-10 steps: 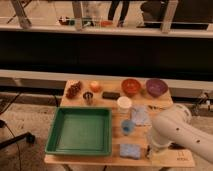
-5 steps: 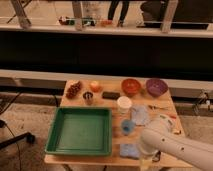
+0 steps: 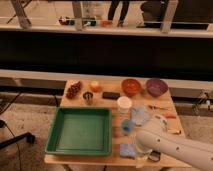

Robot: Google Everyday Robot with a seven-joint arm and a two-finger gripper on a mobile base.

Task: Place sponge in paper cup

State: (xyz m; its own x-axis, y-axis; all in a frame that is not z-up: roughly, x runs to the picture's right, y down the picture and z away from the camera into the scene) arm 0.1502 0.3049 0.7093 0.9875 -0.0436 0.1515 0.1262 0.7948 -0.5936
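Observation:
A blue sponge (image 3: 126, 149) lies on the wooden table (image 3: 82, 159) near its front edge, to the right of the green tray. The white paper cup (image 3: 124, 103) stands upright in the middle of the table, behind the sponge. My white arm (image 3: 172, 149) comes in from the lower right. My gripper (image 3: 142, 158) hangs at the front edge, right beside the sponge's right end and partly covering it.
A green tray (image 3: 81, 131) fills the front left. Along the back stand grapes (image 3: 74, 90), an orange fruit (image 3: 95, 86), a metal cup (image 3: 88, 97), an orange bowl (image 3: 131, 86) and a purple bowl (image 3: 156, 87). A small blue cup (image 3: 127, 126) and a pale bag (image 3: 140, 114) lie between sponge and paper cup.
My arm has swung left and down across the table's front right corner. The gripper has come from the right side to the sponge. The objects have not moved.

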